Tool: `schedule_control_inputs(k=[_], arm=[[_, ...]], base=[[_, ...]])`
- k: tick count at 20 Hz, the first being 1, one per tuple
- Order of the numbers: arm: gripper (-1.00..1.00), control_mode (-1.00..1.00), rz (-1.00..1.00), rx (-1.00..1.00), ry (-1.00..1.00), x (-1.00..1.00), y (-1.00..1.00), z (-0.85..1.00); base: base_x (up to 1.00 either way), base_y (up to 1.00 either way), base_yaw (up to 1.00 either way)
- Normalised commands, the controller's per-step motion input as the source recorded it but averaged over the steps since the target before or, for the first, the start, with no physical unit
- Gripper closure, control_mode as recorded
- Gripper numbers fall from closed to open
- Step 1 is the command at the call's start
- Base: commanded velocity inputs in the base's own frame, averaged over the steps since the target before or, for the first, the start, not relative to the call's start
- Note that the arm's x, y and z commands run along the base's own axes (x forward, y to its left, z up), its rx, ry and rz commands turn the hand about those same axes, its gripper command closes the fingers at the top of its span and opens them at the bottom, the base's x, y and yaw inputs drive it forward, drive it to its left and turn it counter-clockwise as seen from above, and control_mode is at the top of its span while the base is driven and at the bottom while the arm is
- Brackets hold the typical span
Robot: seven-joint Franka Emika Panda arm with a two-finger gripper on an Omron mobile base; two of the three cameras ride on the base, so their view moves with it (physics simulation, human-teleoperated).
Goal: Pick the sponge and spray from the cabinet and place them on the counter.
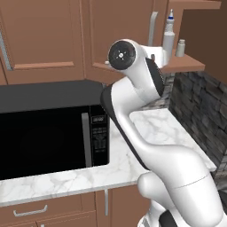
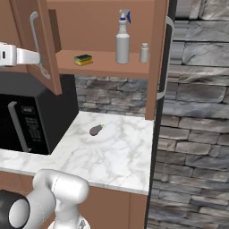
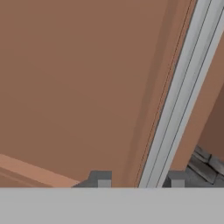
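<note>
Nearest the cameras, the white robot arm [image 1: 146, 133] rises from its base and bends up toward the wall cabinet [image 2: 107, 27]. Beneath it lies the white marble surface [image 2: 116, 152], veined in grey. On the left of that surface stands a black microwave [image 1: 48, 133]. A small dark purple egg-shaped object [image 2: 95, 129] rests on the marble to the right of the microwave, well apart from it.

Higher up, the cabinet's left door [image 2: 40, 44] stands swung open. In the hand view, the fingers [image 3: 139, 179] sit one on each side of the door's long silver bar handle [image 3: 179, 100], open around it. The brown door panel lies behind the handle.

Farther back, on the cabinet's wooden shelf [image 2: 103, 66], three things stand in a row. The sponge [image 2: 83, 59], yellow with a dark green top, lies toward the left of the shelf. The spray [image 2: 122, 40], a tall pale bottle with a blue-tipped nozzle, stands upright to the right of it, well apart from the sponge. A small white shaker bottle [image 2: 144, 53] stands just to the right of the spray. Behind the surface and along the right side runs a grey stone wall [image 2: 197, 112].
</note>
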Motion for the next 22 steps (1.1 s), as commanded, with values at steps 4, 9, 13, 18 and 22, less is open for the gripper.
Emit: schedule_control_inputs(k=[4, 9, 13, 18, 22], arm=[[-1.0, -1.0, -0.01, 0.0, 0.0, -0.1, 0.21, -0.21], [-1.0, -1.0, -0.02, 0.0, -0.01, -0.03, 0.01, -0.02], [-1.0, -1.0, -0.05, -0.02, -0.09, 0.0, 0.0, 0.0], [-1.0, -1.0, -0.07, -0.04, -0.18, 0.0, 0.0, 0.03], [-1.0, -1.0, -0.08, -0.02, -0.17, -0.1, -0.07, 0.07]], base=[[0.0, 0.0, 0.0], [0.0, 0.0, 0.0], [0.0, 0.0, 0.0], [0.0, 0.0, 0.0], [0.0, 0.0, 0.0]])
